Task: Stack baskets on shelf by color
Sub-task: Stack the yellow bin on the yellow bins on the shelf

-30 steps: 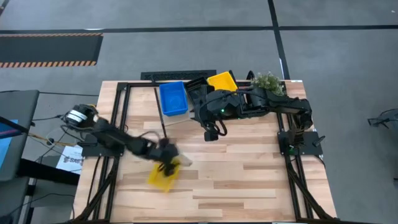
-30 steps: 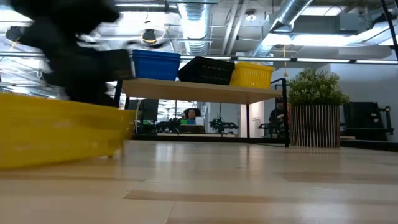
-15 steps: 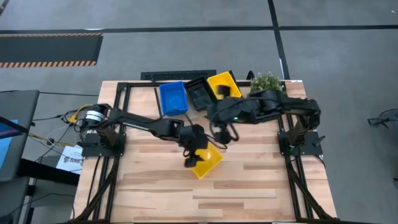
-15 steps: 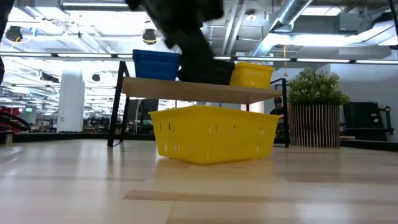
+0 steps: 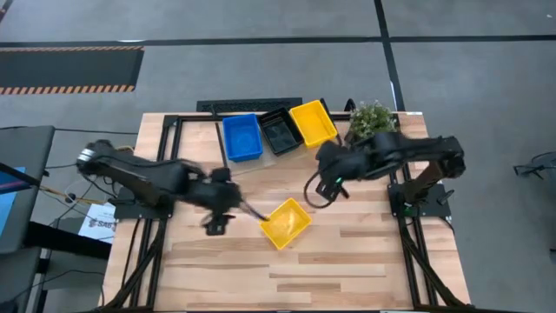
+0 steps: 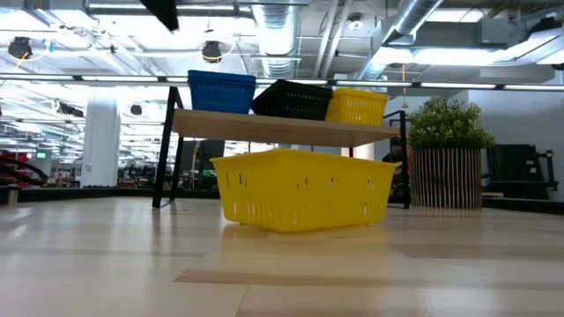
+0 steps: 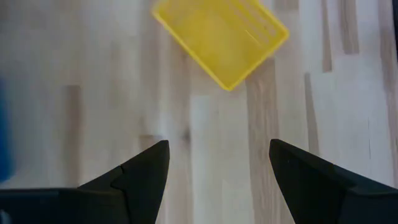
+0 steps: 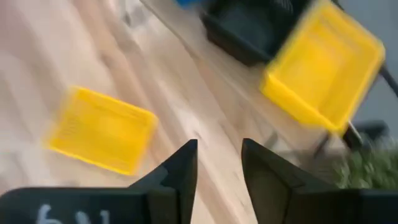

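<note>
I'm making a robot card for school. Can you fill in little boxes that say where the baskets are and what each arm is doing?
On the shelf: blue basket, black basket, yellow basket, side by side in a row
On the table: one loose yellow basket, in front of the shelf, turned at an angle
Left gripper: beside the loose basket, not touching it, fingers open, holding nothing
Right gripper: between the shelf and the loose basket, fingers open, holding nothing
Also there: a small potted plant by the shelf's end
</note>
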Available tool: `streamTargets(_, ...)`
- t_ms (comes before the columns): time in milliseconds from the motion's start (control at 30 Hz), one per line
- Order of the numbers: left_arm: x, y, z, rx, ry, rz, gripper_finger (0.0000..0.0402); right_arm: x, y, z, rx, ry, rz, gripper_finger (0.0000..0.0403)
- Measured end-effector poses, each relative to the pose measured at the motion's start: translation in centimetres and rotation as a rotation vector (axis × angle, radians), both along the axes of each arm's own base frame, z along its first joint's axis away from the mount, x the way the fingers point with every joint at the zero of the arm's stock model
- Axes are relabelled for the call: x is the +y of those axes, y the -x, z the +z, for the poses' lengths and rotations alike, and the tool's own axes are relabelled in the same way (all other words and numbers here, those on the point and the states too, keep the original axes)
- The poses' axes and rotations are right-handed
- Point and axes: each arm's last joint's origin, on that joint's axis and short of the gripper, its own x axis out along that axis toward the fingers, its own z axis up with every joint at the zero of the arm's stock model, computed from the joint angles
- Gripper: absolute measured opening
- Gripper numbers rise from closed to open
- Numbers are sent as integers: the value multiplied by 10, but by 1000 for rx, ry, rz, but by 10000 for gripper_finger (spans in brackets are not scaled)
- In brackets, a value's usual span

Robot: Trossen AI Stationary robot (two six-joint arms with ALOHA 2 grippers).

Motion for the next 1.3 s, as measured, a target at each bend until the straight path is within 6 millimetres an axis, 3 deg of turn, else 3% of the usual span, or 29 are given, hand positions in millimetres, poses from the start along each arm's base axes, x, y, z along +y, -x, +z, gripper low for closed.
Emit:
streamTargets(100,-1,34,19,-150,-41,113,265,2,-6,-41,79,-1,-94,165)
streamTargets(267,7,81,39,-383,-45,366,265,7,-21,-101,41,-59,-173,204)
streamTargets(500,23,117,46,-554,8,553,265,14,-40,-176,-6,-194,-228,236)
streamTargets(600,26,123,41,-558,7,555,265,16,-45,-198,-27,-236,-238,239)
streamTargets(900,24,117,17,-498,-55,554,265,17,-59,-240,-42,-305,-229,240)
streamTargets(1133,22,114,16,-492,-51,562,265,20,-73,-274,26,-357,-199,240)
streamTargets(1300,22,115,16,-493,-53,563,265,21,-75,-283,43,-368,-212,215)
